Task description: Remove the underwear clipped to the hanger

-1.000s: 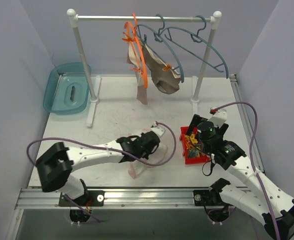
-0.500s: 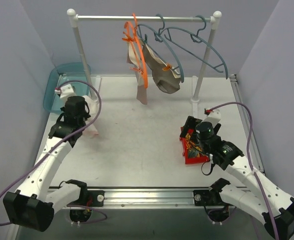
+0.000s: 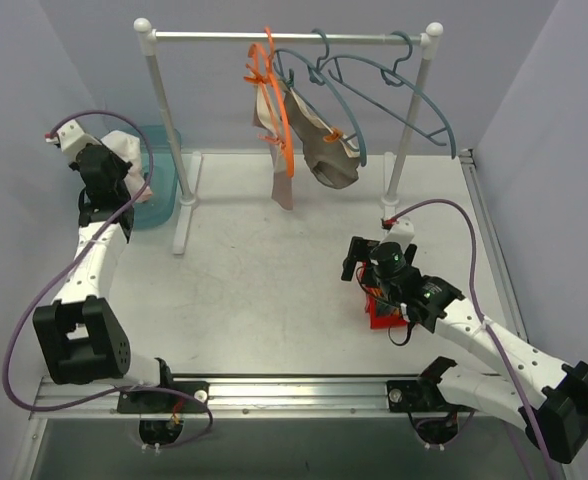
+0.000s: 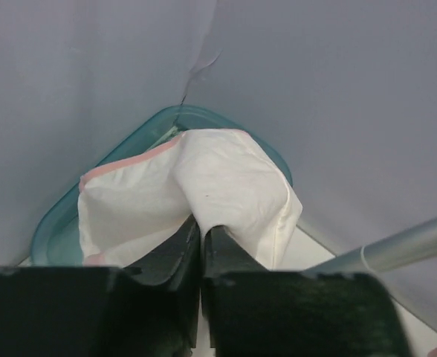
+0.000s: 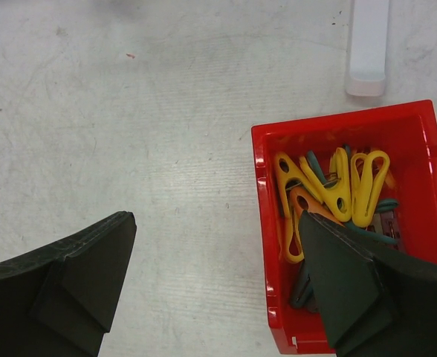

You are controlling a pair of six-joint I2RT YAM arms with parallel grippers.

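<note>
Left arm (image 3: 92, 235) reaches to the far left corner. Left jaws are closed, pinching a fold of the white underwear (image 4: 226, 178), which has pink trim along one edge. The cloth hangs above the teal tub (image 4: 267, 152) at the back left of the worktop (image 3: 264, 270); the wrist view does not show whether its lower edge touches the tub. Right arm (image 3: 474, 325) sits low at centre right. Right jaws are spread wide and hold nothing; they are poised astride the left rim of the red box (image 5: 337, 123). The box holds yellow, orange and green clothes pegs (image 5: 330, 186). On the rail (image 3: 284, 36): an orange hanger (image 3: 286, 125) carries the dusty pink underwear (image 3: 284, 185) and a grey-blue hanger the taupe underwear, both clipped and hanging limp near the middle of the rail. Another grey-blue hanger hangs bare to the right of them.
</note>
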